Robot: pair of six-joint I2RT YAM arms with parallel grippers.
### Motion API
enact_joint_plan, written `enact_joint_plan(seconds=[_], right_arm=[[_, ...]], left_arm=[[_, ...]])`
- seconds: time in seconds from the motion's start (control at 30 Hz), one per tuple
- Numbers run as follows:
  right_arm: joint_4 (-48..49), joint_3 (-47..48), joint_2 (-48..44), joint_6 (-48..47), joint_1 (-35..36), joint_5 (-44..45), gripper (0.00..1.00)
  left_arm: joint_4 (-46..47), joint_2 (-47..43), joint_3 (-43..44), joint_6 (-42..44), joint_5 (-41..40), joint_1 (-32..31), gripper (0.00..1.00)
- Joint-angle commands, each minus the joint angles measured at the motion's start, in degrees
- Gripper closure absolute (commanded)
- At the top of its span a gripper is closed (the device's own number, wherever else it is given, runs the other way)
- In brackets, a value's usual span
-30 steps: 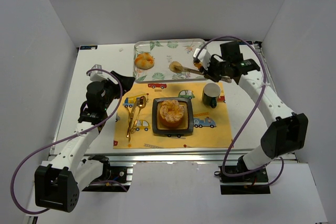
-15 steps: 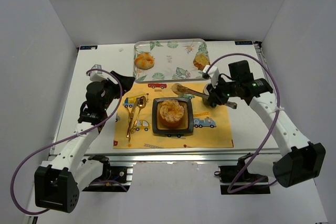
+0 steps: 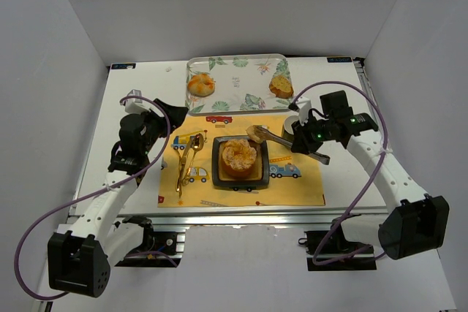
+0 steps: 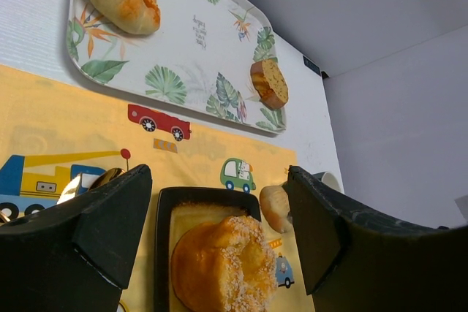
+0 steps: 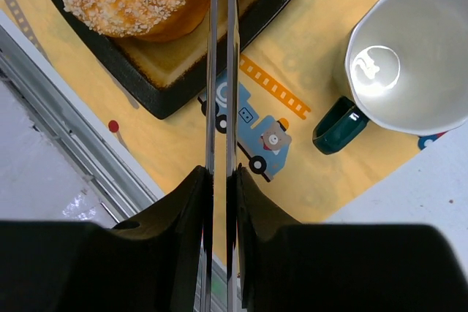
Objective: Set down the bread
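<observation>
Clamping silver tongs in the right gripper, jaws drawn narrow around the handles. Pinching a small piece of bread at the tong tips, over the far right corner of the black square plate, just beside the sesame-crusted bun sitting on that plate; not showing clearly whether the piece is touching the rim. Hanging the left gripper above the left part of the yellow vehicle-print placemat, jaws spread wide and holding nothing. Lying on the placemat left of the plate: gold tongs. Standing on the placemat right of the plate, partly hidden in the top view by the right arm: green mug with a white interior. Resting at the far edge of the table: leaf-patterned tray, carrying a croissant-like roll at its left end and a toasted bread slice at its right end, well apart.
</observation>
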Motion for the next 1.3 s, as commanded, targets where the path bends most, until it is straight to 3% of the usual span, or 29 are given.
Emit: enact_joint_plan(seconds=[0.0, 0.37, 0.47, 0.5, 0.57, 0.6, 0.77, 1.07, 1.27], right_arm=[[-0.69, 0.54, 1.83, 2.82, -1.76, -3.81, 1.0], [-5.96, 1.42, 5.61, 2.11, -3.79, -9.08, 0.99], [-6.4, 0.8, 5.7, 1.15, -3.79, -9.27, 0.9], [-6.4, 0.45, 5.7, 1.06, -3.7, -8.91, 0.77], [-6.31, 0.27, 5.53, 0.71, -3.79, -8.47, 0.69], [-5.88, 0.19, 5.09, 0.71, -3.79, -8.38, 0.6], [-4.91, 0.8, 3.86, 0.01, -3.7, -7.95, 0.53], [-1.57, 3.7, 0.43, -2.72, -3.7, -7.42, 0.53], [0.18, 6.42, -0.28, -4.04, -3.79, -8.29, 0.6]], left_arm=[[-0.06, -2.02, 0.4, -0.16, 0.14, 0.07, 0.16], [-0.41, -2.55, 0.14, -0.25, -0.21, 0.07, 0.16], [-0.06, -2.29, 0.22, -0.25, -0.21, 0.07, 0.16], [-0.06, -2.29, 0.22, -0.25, -0.21, 0.15, 0.16], [0.2, -1.94, 0.31, -0.34, -0.13, 0.15, 0.16], [0.21, -2.02, 0.31, -0.34, -0.13, 0.07, 0.16], [0.56, -1.23, 0.75, -0.34, 0.14, 0.15, 0.16], [1.17, -0.53, 1.1, -0.43, 0.31, 0.07, 0.16], [1.79, -0.09, 1.1, -0.69, 0.66, 0.15, 0.16]])
